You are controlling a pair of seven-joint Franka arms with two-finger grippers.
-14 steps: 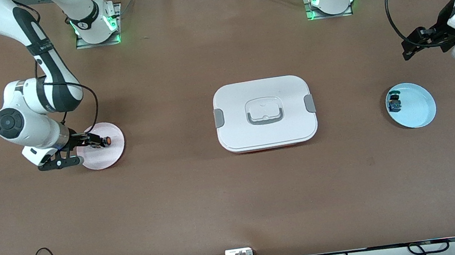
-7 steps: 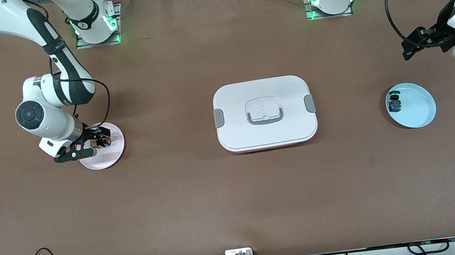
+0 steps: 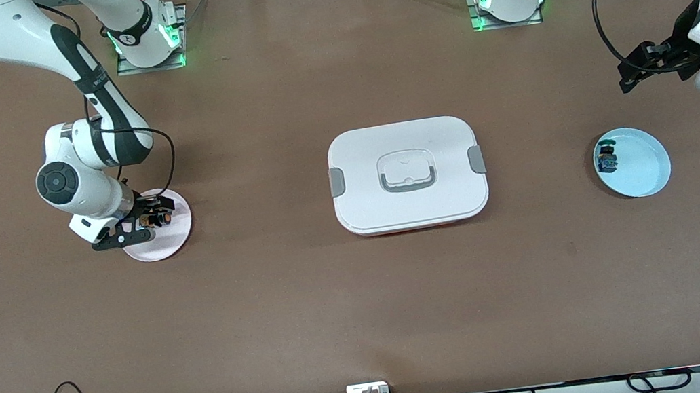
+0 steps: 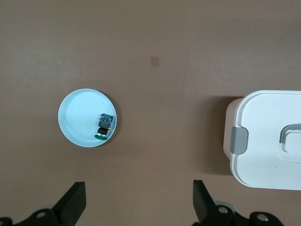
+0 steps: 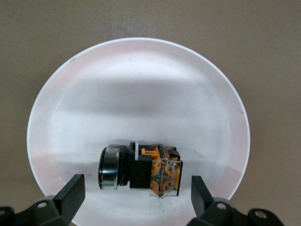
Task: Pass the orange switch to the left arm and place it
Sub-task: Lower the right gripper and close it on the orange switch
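Observation:
The orange switch (image 3: pixel 160 218) lies on its side on a pale pink plate (image 3: pixel 158 247) at the right arm's end of the table. My right gripper (image 3: pixel 146 219) is low over that plate and open, one finger on each side of the switch without touching it. In the right wrist view the switch (image 5: pixel 141 168) shows a metal-ringed cap and an orange end, lying between the fingers of the right gripper (image 5: pixel 136 200) on the plate (image 5: pixel 141 94). The white box (image 3: pixel 407 175) stands mid-table. My left gripper (image 3: pixel 633 69) waits open in the air at the left arm's end, and it (image 4: pixel 138 205) holds nothing.
A light blue plate (image 3: pixel 644 172) holding a small blue-and-green switch (image 3: pixel 606 158) sits near the left arm's end. The left wrist view shows that plate (image 4: pixel 80 117), its switch (image 4: pixel 104 126) and a corner of the box (image 4: pixel 268 136). Bare brown table lies around the box.
The right arm has shifted toward the box and brought its open gripper over the plate, around the orange switch. The left arm has not moved.

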